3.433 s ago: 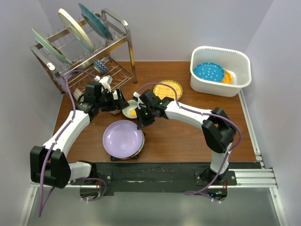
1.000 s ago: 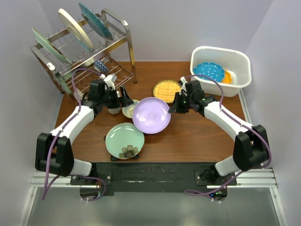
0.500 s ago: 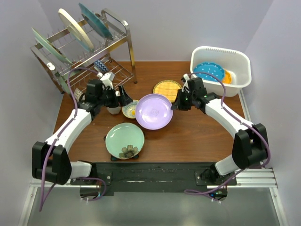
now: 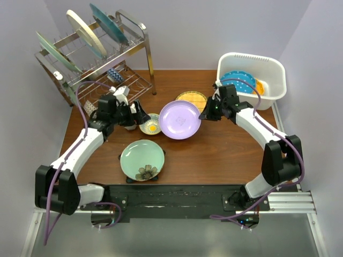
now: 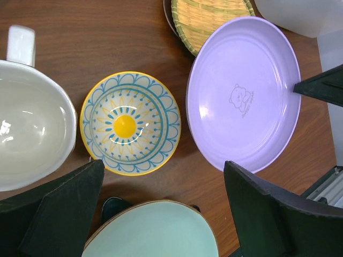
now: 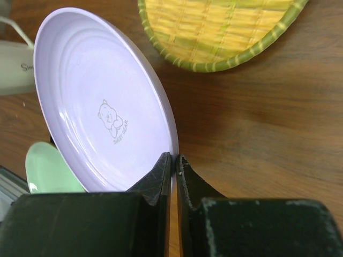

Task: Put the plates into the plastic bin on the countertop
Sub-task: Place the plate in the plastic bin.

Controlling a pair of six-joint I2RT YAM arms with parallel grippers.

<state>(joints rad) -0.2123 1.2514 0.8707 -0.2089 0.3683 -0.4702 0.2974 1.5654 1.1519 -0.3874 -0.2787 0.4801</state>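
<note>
Bowl (image 4: 152, 127) and woven plate (image 4: 193, 97) beside lavender plate (image 4: 180, 120)

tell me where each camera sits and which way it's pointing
Top external: high behind the arm bases, looking down on the countertop, dish rack and plastic bin; both arms show whole.
Left wrist: on the left arm, looking down at the small bowl and lavender plate; the open fingers of the left gripper frame the bottom.
Right wrist: looking along the right gripper, shut on the lavender plate's rim.
Shared: the lavender plate is in all three; both wrist views show its bear print.
</note>
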